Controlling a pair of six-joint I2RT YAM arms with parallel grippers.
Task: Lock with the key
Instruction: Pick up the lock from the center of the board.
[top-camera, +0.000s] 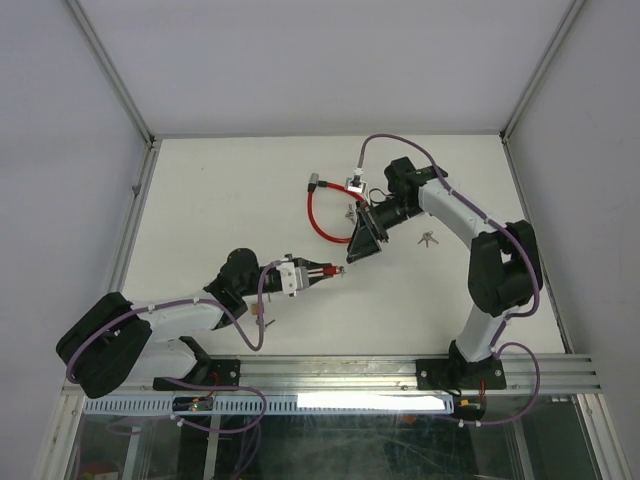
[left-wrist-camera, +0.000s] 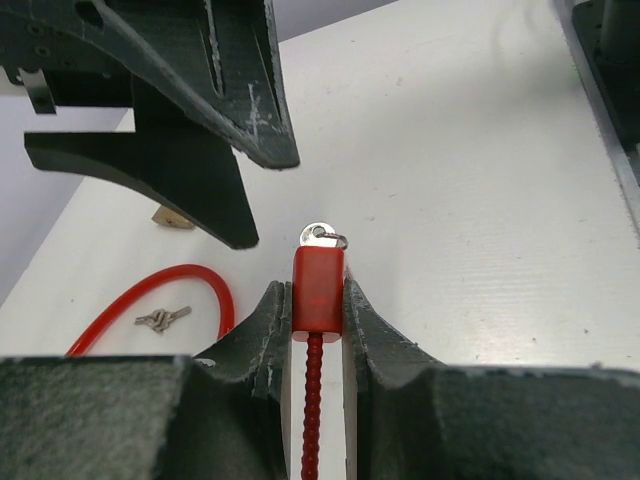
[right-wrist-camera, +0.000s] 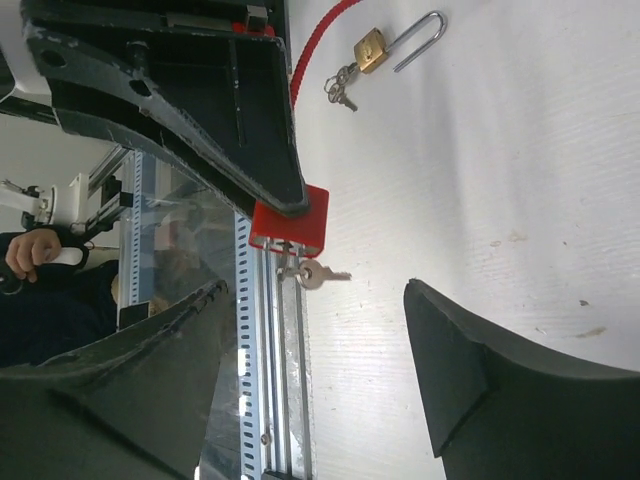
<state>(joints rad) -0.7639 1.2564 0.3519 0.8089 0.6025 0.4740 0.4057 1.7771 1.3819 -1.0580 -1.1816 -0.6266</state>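
Your left claw (top-camera: 328, 271) is clamped on the red lock (left-wrist-camera: 318, 285), one finger flat on each side, and holds it clear of the white table (top-camera: 230, 200) near the middle. The key (left-wrist-camera: 320, 234) sits in the free end of the lock, its silver head and small ring sticking out past the fingertips. From the back of the lock the ribbed red cable (top-camera: 316, 215) runs between the fingers toward the wrist, and a separate red cable lies looped on the table beyond the lock. Your right claw (top-camera: 356, 252) faces the lock from the far side with its jaws spread wide and nothing between them; the key head sits just in front of the gap (not touched by either finger, as far as the wrist views show). A brass padlock (right-wrist-camera: 372, 50) with its shackle swung open lies near your left arm, a bunch of keys (right-wrist-camera: 340, 85) beside it. Spare keys (top-camera: 428, 238) lie by your right arm.
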